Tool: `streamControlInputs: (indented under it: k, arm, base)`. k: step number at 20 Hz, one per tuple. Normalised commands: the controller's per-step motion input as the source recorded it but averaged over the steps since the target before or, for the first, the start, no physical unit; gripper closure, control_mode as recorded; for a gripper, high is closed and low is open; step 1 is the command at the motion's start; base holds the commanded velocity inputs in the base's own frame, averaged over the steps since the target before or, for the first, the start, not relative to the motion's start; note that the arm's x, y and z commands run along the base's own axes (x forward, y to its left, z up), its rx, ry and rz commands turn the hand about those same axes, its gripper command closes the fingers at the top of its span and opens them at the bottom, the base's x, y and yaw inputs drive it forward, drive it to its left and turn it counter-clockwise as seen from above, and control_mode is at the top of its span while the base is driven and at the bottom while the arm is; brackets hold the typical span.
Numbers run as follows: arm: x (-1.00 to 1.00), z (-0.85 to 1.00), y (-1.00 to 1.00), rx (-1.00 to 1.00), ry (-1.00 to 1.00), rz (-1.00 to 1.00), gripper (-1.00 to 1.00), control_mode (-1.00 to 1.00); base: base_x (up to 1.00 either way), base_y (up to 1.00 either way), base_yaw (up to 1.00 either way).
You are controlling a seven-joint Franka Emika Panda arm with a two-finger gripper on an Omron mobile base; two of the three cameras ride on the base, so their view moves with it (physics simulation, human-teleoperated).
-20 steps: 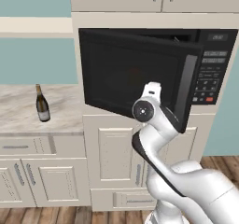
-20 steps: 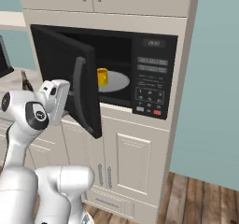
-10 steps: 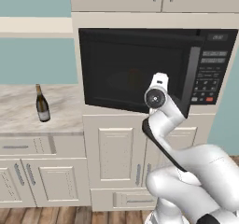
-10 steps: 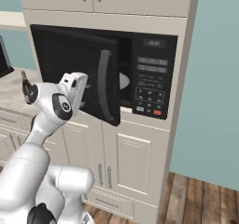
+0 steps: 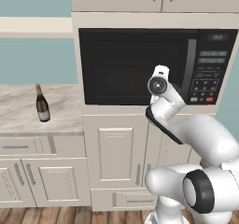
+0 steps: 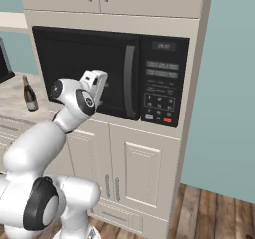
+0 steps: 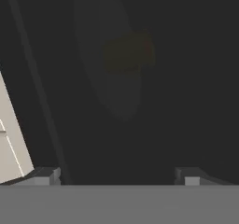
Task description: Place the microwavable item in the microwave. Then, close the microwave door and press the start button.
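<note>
Now the microwave door (image 6: pixel 94 78) has swung shut, open claw (image 7: pixel 116 174) against it.

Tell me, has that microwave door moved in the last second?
Yes. The microwave door has swung shut, from well open to flush with the keypad panel beside it.

Microwave door (image 6: pixel 94 68) sitting shut at center frame, blocking way to mug (image 7: pixel 128 52) showing dimly behind dark window. Gripper (image 7: pixel 116 174) hovering wide-jawed against door. Keypad panel (image 6: pixel 162 91) at right lying unobstructed. Wine bottle (image 5: pixel 42 104) standing far left, well apart.
</note>
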Motion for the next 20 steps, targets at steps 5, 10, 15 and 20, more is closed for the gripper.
streamControlInputs:
  k: [5, 10, 15, 20]
  arm:
    - [0.49, 0.0, -0.16, 0.03, 0.02, 0.0, -1.0, -1.0]
    - [0.44, 0.0, -0.08, 0.04, 0.04, 0.0, -1.0, -1.0]
    - [-0.06, -0.01, -0.02, 0.05, 0.07, 0.0, -1.0, -1.0]
    - [-0.94, -0.01, -0.03, 0.07, 0.0, 0.01, -1.0, -1.0]
  base:
    - [0.0, 0.0, 0.0]
    - [0.0, 0.0, 0.0]
    - [0.0, 0.0, 0.0]
    - [0.0, 0.0, 0.0]
